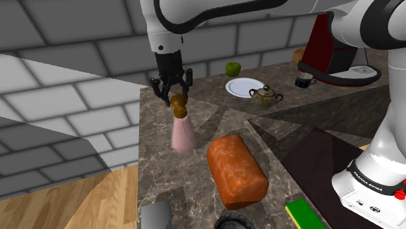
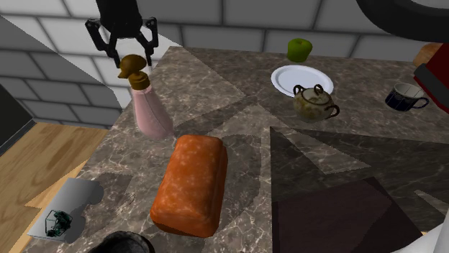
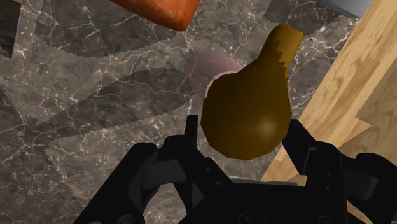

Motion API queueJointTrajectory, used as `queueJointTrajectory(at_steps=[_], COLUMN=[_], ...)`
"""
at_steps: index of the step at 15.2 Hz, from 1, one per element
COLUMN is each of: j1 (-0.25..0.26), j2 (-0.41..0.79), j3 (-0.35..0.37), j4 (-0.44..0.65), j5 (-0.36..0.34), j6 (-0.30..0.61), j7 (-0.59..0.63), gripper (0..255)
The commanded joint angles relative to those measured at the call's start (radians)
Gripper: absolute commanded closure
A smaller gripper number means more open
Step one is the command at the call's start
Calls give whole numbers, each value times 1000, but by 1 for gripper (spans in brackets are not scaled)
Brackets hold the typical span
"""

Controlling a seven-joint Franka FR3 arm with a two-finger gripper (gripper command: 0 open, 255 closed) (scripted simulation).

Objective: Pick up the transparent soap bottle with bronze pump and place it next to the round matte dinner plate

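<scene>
Where the end effector (image 1: 174, 93) hovers, the soap bottle (image 1: 183, 133) stands upright.

- the counter (image 2: 245, 108) looks like smooth dark stone with thin white veins.
- the floor (image 1: 71, 202) is pale wood.
- the soap bottle (image 1: 183, 135) is pink and see-through.
- its pump (image 3: 251, 118) is smooth, brown and a bit shiny.
- the plate (image 1: 242, 88) is white, not shiny.

Bottle body (image 3: 214, 69) mostly behind pump (image 3: 248, 114)

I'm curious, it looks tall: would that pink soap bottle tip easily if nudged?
Likely, if pushed high: the soap bottle is tall, though wider at its base. It stands near the counter edge and might fall. Its rounded pump may slip.
</scene>
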Motion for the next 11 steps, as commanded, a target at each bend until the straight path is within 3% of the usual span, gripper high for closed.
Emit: queueJointTrajectory(at_steps=[1,7,11], j1=[2,18,-84], j2=[0,22,-133], j3=[1,1,-5], j4=[27,139,-90], j5=[0,-7,43], j6=[-27,-116,-43], j7=[0,6,-75], gripper=[255,255,255])
